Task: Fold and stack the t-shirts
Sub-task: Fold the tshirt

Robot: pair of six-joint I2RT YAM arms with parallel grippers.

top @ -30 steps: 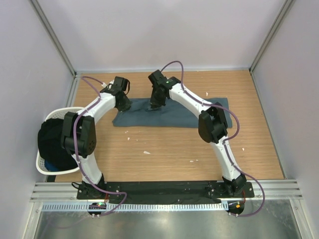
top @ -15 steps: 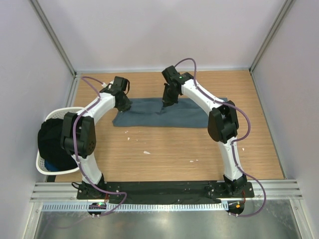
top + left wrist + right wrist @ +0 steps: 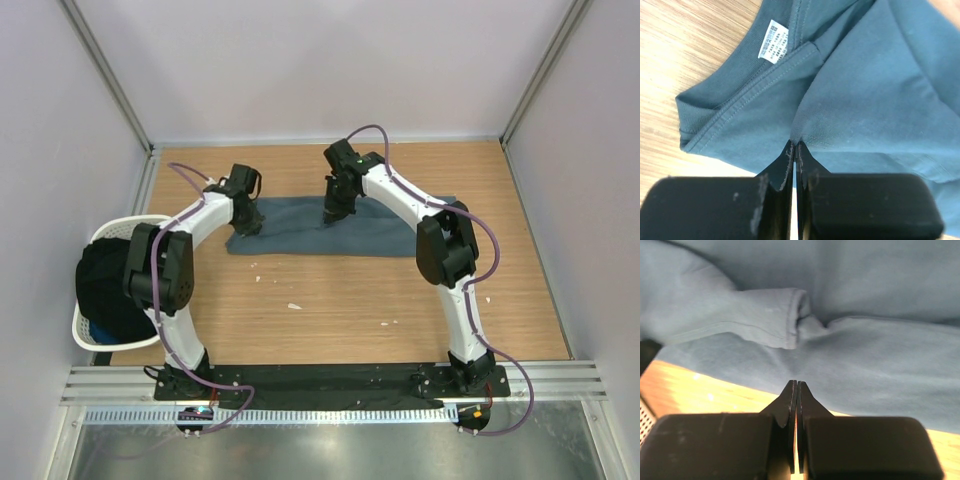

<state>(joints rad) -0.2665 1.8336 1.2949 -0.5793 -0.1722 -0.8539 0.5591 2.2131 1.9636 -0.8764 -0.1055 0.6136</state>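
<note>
On the far half of the wooden table (image 3: 330,300), a slate-blue t-shirt (image 3: 380,228) lies spread as a long, flattish band of soft knit cloth running left to right. The left gripper (image 3: 794,146) has its black fingers pressed together on a pinch of the fabric just below the neckline, and the cloth puckers into a small ridge rising to the tips. Beside it curves the ribbed collar (image 3: 735,70) with its double stitching. A small white printed label (image 3: 774,40) sits inside the neck.

The right gripper (image 3: 796,385) is down near the shirt's middle. Its two wedge-shaped fingers are closed tip to tip above the cloth, a little inside its near edge. Whether any fabric is caught between them I cannot tell. Ahead of it a sleeve (image 3: 750,315) ends in a rolled, stitched hem.

At the table's left edge stands a white slotted plastic basket (image 3: 82,330) holding dark clothing (image 3: 105,280).
</note>
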